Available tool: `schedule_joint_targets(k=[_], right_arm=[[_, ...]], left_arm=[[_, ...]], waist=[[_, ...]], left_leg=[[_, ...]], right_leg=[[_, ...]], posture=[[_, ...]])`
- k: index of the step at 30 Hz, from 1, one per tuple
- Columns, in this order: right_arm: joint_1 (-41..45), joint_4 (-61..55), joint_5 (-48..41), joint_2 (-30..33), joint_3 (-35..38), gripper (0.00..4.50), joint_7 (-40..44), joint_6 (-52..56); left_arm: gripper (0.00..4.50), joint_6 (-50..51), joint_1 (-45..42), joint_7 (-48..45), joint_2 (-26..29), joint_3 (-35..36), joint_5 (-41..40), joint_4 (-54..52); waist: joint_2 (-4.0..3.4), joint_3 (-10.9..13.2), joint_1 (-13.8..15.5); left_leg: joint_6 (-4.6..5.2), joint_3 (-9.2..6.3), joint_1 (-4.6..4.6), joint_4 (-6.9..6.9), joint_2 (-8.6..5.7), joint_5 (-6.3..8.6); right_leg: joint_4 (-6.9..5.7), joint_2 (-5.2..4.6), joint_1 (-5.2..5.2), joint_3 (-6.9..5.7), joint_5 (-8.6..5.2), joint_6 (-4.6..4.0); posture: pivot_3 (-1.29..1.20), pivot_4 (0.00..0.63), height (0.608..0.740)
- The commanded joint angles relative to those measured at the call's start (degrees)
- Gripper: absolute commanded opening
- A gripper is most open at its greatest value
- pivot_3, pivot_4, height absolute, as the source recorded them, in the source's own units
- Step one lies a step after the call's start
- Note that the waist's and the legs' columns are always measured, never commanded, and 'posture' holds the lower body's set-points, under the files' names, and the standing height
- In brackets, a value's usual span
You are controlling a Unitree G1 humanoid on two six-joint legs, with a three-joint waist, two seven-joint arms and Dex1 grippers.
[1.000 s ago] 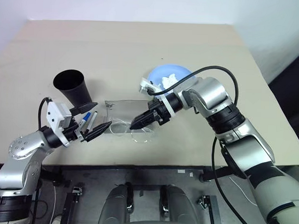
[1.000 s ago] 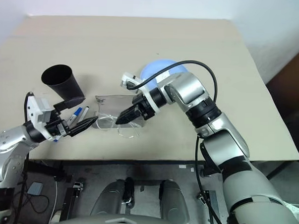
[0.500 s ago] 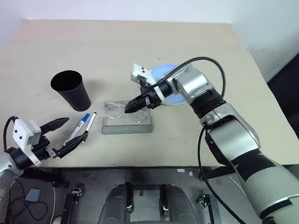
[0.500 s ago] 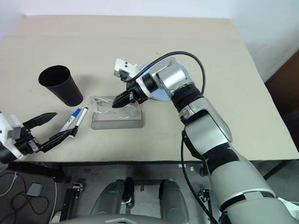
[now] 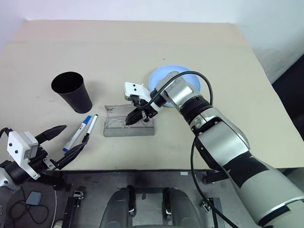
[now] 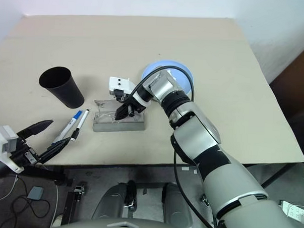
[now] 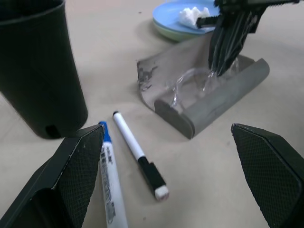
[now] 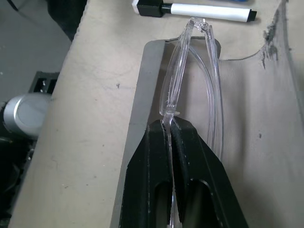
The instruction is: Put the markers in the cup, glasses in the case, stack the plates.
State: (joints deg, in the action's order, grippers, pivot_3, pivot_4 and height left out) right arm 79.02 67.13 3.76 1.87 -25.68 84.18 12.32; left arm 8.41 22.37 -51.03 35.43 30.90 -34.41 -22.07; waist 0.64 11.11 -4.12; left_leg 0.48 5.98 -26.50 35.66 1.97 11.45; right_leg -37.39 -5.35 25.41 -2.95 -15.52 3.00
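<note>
The grey case (image 5: pixel 117 131) lies open mid-table, its translucent lid (image 7: pixel 173 59) standing up. My right gripper (image 8: pixel 171 127) is shut on the frame of the clear glasses (image 7: pixel 187 83), which sit low in the case. Left of the case lie two markers, one blue-capped (image 5: pixel 79 131) and one black-capped (image 5: pixel 90 127). The black cup (image 5: pixel 72 91) stands upright behind them. My left gripper (image 5: pixel 71 136) is open at the table's near left edge, short of the markers. The light blue plate (image 5: pixel 163 75) rests on a pale green plate (image 7: pixel 173 34).
A crumpled white tissue (image 7: pixel 192 14) lies on the blue plate. The beige table (image 5: pixel 119 47) runs bare behind the objects and to the right. The near edge is just in front of the case and markers.
My right gripper has brought the glasses down from in front of the case into it. My left arm has pulled back from the markers toward the near left edge.
</note>
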Motion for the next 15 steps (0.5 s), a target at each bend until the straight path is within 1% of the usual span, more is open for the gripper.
schedule_joint_targets(k=[1, 5, 8, 15], right_arm=[[0.86, 1.30, 2.12, -1.13, 0.42, 0.05, 0.17, -1.01], [0.89, 2.00, 3.46, -1.48, 0.74, 0.05, 0.67, -0.39], [0.90, 2.38, 4.33, -1.56, 0.99, 0.76, 0.94, -0.07], [0.70, 3.17, 6.17, -1.98, 1.95, 3.07, -0.16, 0.78]], left_arm=[[4.50, 0.14, 0.46, 0.66, -0.02, 1.11, -0.95, -2.47], [4.50, 0.59, 0.06, 1.23, 0.18, 0.72, -0.85, -2.79], [4.50, 1.84, -0.97, 2.51, 0.46, -0.13, -0.83, -4.04], [4.50, 4.65, -3.37, 4.72, 0.94, -1.71, -0.61, -6.38]], waist=[[0.00, 0.00, -0.04], [0.01, -0.01, -0.03], [0.02, -0.01, 0.04], [0.07, -0.04, 0.04]], left_leg=[[0.00, 0.00, 0.01, 0.00, 0.00, 0.00], [-0.01, 0.00, 0.03, 0.00, 0.00, 0.00], [-0.01, 0.00, 0.04, 0.01, 0.00, 0.00], [-0.03, 0.02, 0.02, 0.03, -0.01, -0.02]], right_leg=[[0.00, 0.00, 0.00, 0.00, 0.00, 0.00], [0.00, 0.00, -0.02, -0.01, 0.00, 0.00], [0.00, -0.01, -0.03, -0.04, 0.00, 0.00], [0.00, -0.08, -0.08, -0.16, 0.07, 0.12]], posture=[[0.00, 0.150, 0.711], [0.00, 0.150, 0.711], [0.00, 0.150, 0.711], [0.00, 0.150, 0.711]])
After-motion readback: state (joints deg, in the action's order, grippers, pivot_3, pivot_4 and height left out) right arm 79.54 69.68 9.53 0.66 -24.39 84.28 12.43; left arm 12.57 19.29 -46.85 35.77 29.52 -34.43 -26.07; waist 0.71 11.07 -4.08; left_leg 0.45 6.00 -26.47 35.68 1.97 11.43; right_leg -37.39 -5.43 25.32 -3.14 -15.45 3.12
